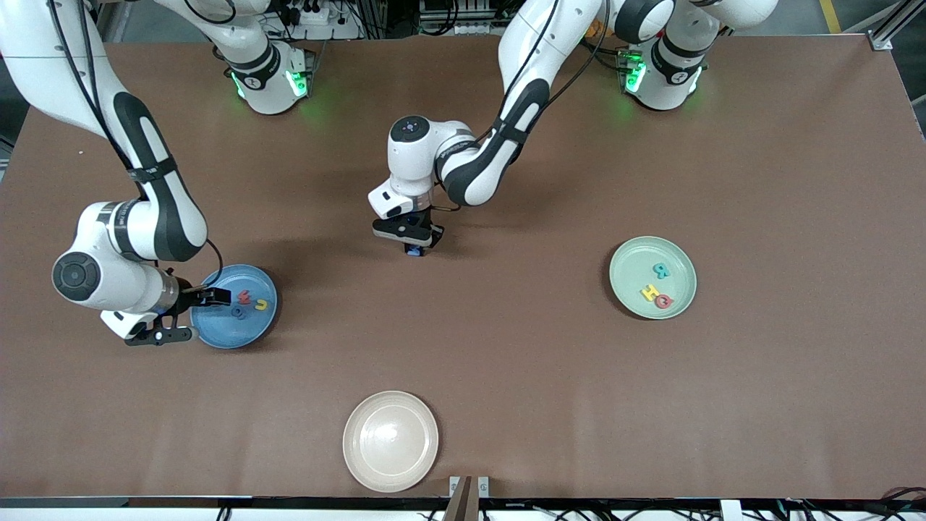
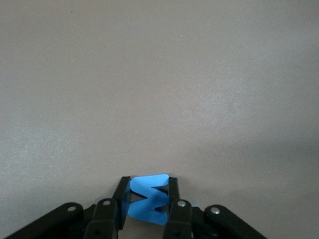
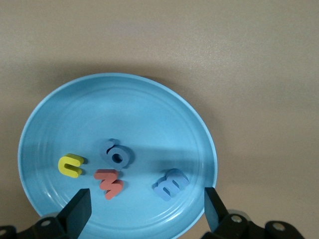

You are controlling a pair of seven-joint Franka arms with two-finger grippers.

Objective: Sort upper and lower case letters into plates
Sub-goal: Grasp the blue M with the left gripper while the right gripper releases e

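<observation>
My left gripper [image 1: 414, 248] is low over the middle of the table, shut on a blue zigzag letter [image 2: 148, 199] like a Z, which shows between its fingers [image 2: 173, 185]. My right gripper [image 1: 195, 316] is open and empty over the blue plate [image 1: 231, 334]. That plate [image 3: 149, 114] holds several letters: a yellow one [image 3: 70, 165], a red one [image 3: 109, 182], a grey-blue one [image 3: 116, 154] and a blue m [image 3: 170, 183]. The pale green plate [image 1: 629, 257] at the left arm's end holds a teal R [image 1: 661, 270], a yellow H [image 1: 649, 292] and a red Q [image 1: 663, 302].
A cream-beige plate [image 1: 391, 441] lies empty near the table's edge closest to the front camera. The brown table top [image 1: 506, 362] lies between the three plates.
</observation>
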